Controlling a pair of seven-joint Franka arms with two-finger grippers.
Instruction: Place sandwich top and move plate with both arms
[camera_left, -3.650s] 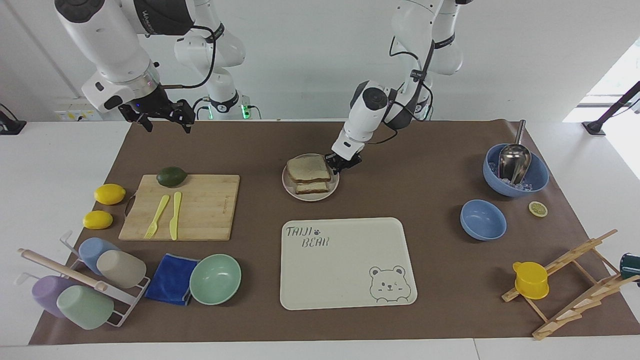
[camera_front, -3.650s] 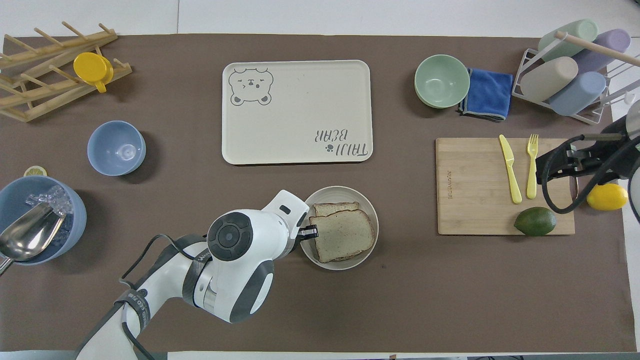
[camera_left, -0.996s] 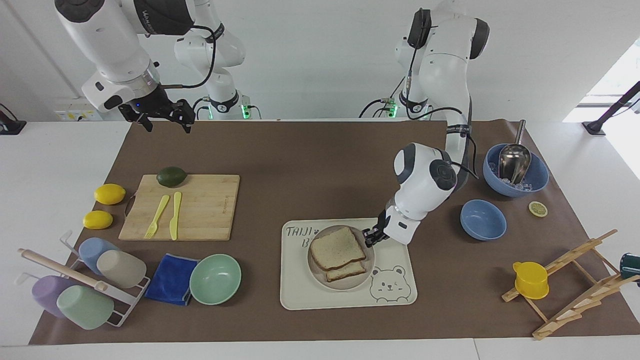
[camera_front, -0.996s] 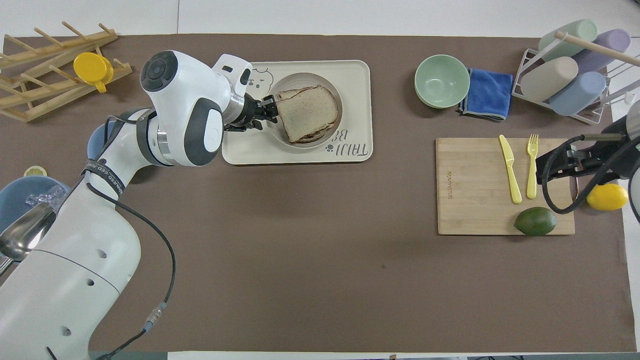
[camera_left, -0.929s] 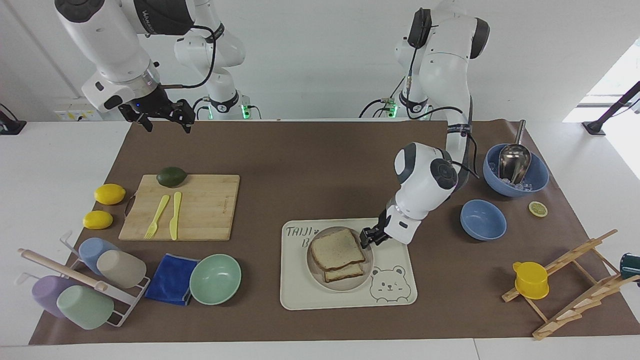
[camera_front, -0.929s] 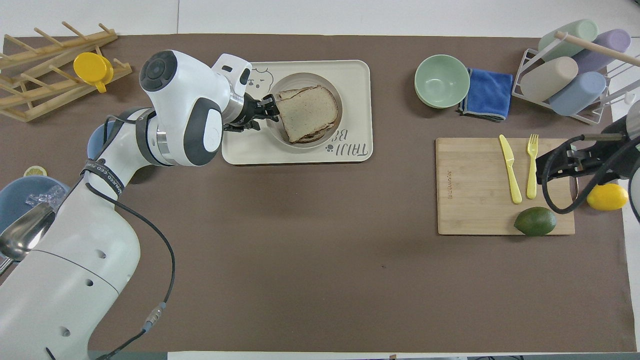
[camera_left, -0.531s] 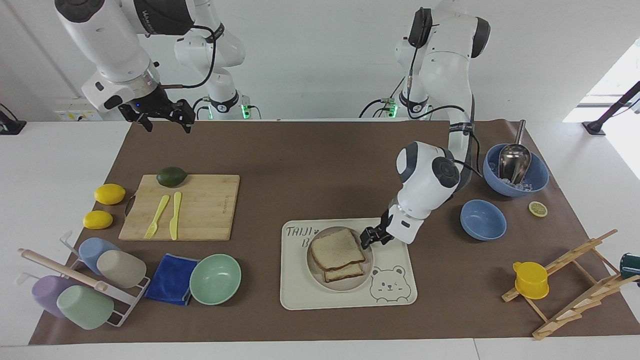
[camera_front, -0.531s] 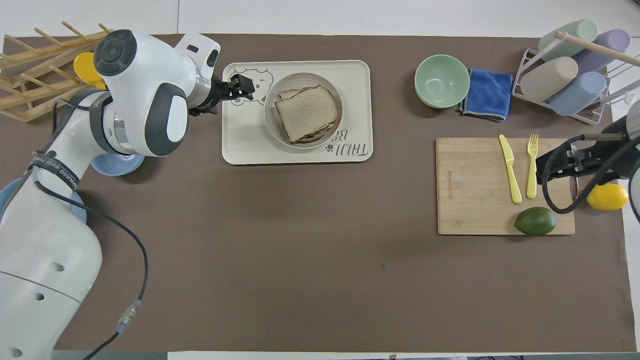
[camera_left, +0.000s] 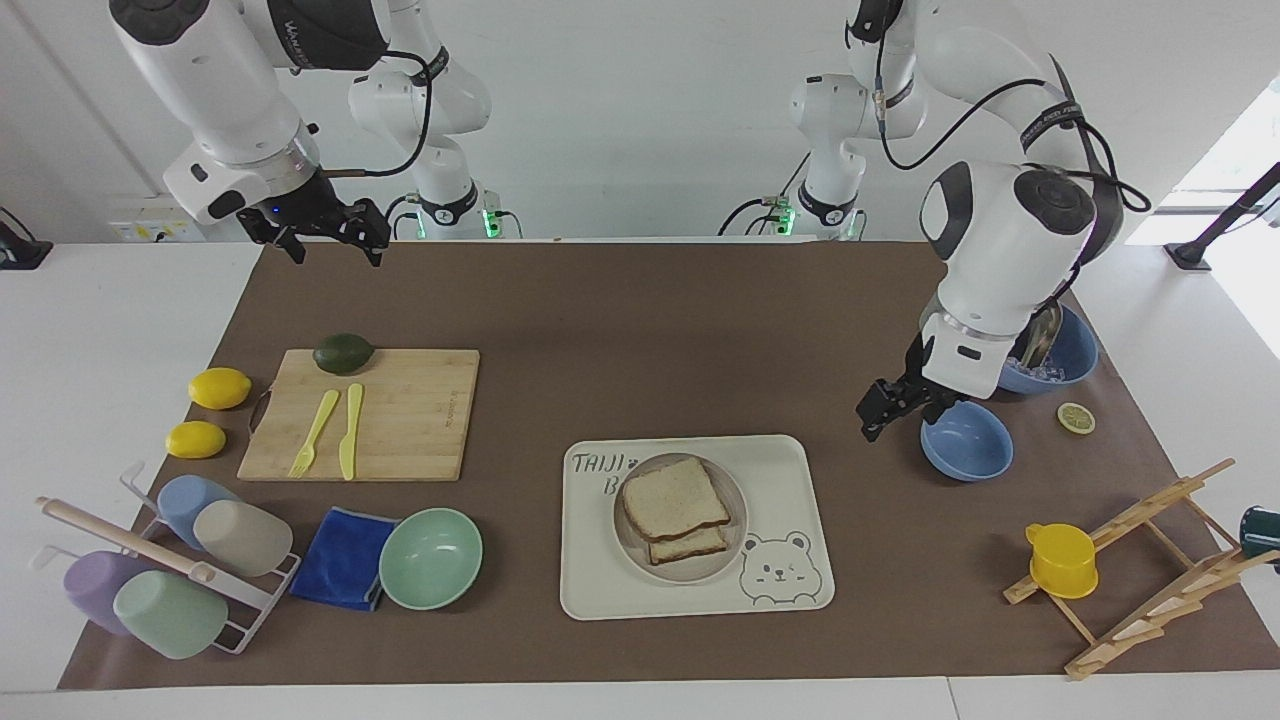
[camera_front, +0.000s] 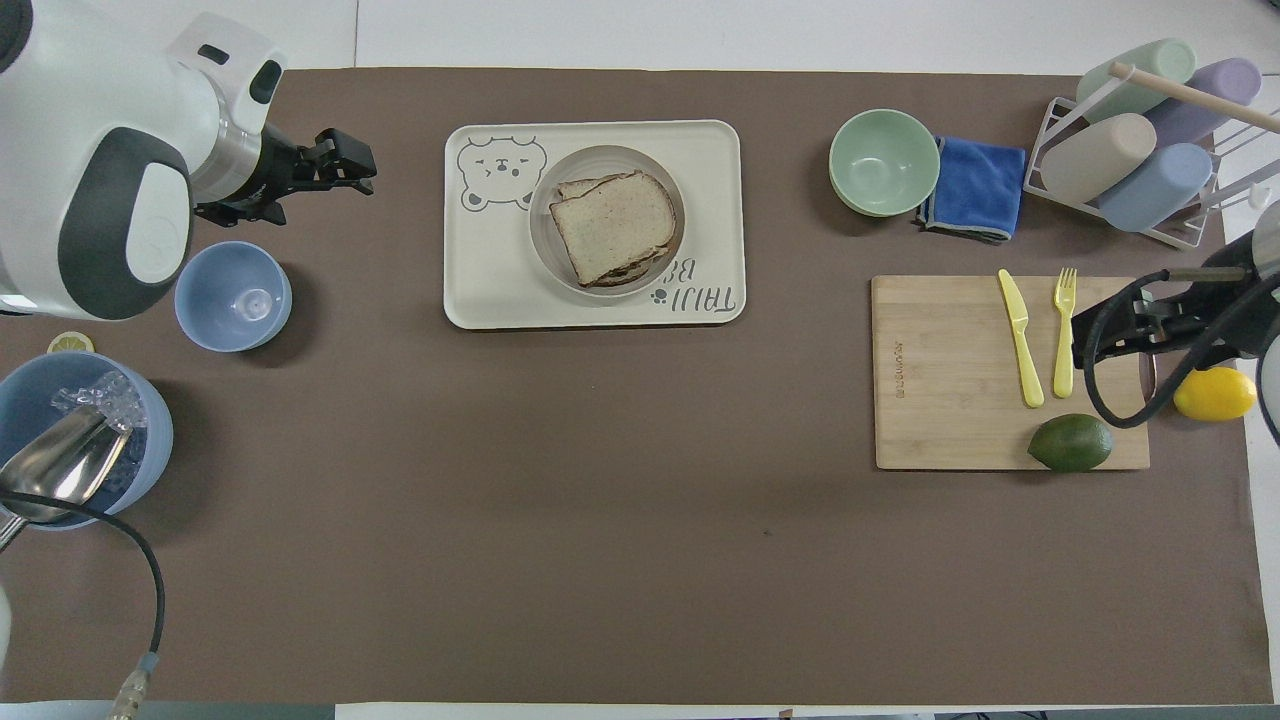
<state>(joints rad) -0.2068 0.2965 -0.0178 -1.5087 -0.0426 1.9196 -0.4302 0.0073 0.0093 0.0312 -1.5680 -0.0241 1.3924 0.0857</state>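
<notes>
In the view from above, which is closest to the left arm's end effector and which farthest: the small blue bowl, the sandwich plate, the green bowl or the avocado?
Measured from the left end effector, raised and open over the brown mat:
1. Small blue bowl, just beside it at the left arm's end.
2. Plate, on the bear tray mid-table.
3. Green bowl, toward the right arm's end.
4. Avocado, on the cutting board, farthest.
</notes>
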